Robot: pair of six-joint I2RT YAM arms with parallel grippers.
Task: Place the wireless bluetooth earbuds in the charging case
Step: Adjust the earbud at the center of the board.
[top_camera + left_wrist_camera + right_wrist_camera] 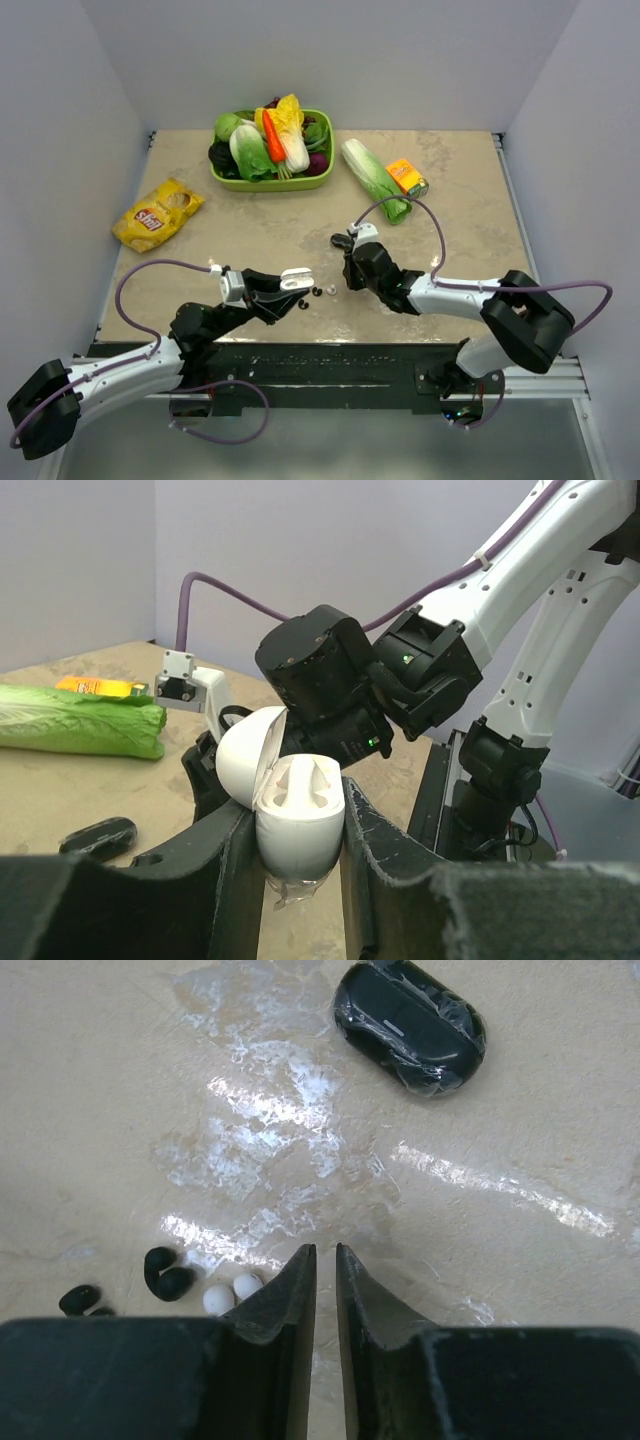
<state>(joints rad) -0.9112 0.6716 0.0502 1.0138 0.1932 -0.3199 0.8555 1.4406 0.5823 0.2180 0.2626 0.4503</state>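
An open white charging case stands upright between my left gripper's fingers, its lid flipped back and both sockets empty. From above, the left gripper holds the case just left of the earbuds. One white earbud lies on the table right beside my right gripper's left fingertip. Two black earbuds lie further left. The right gripper points down at the table, its jaws a narrow gap apart with nothing between them. In the top view it hangs just right of the white earbud.
A shut black charging case wrapped in film lies ahead of the right gripper. A green basket of vegetables stands at the back, a cabbage and an orange carton lie to its right, and a yellow chip bag lies at the left.
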